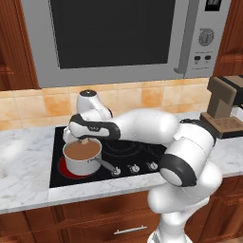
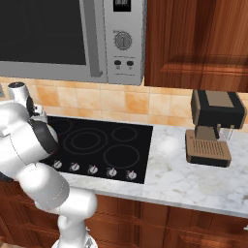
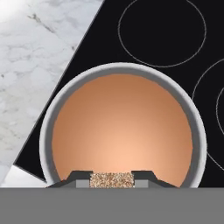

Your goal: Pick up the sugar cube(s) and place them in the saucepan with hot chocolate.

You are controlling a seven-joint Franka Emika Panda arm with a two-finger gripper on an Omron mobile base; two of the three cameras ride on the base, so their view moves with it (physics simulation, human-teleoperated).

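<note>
The small round silver pan (image 1: 81, 160) holds brown hot chocolate and sits on a flat black stovetop (image 1: 137, 152) with thin grey rings. The little square sugar cube (image 3: 111, 179) is speckled tan, and the stone counter (image 1: 23, 166) is white with grey veins.

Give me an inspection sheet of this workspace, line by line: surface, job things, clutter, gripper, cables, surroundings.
Surface: black cooktop set in a marble counter; front left burner glows red.
Job's things: saucepan with hot chocolate on that burner; speckled sugar cube held above it.
Clutter: nothing seen.
Gripper: gripper shut on the sugar cube, over the saucepan.
Cables: nothing seen.
Surroundings: microwave above, coffee machine on the counter, wooden cabinets.
</note>
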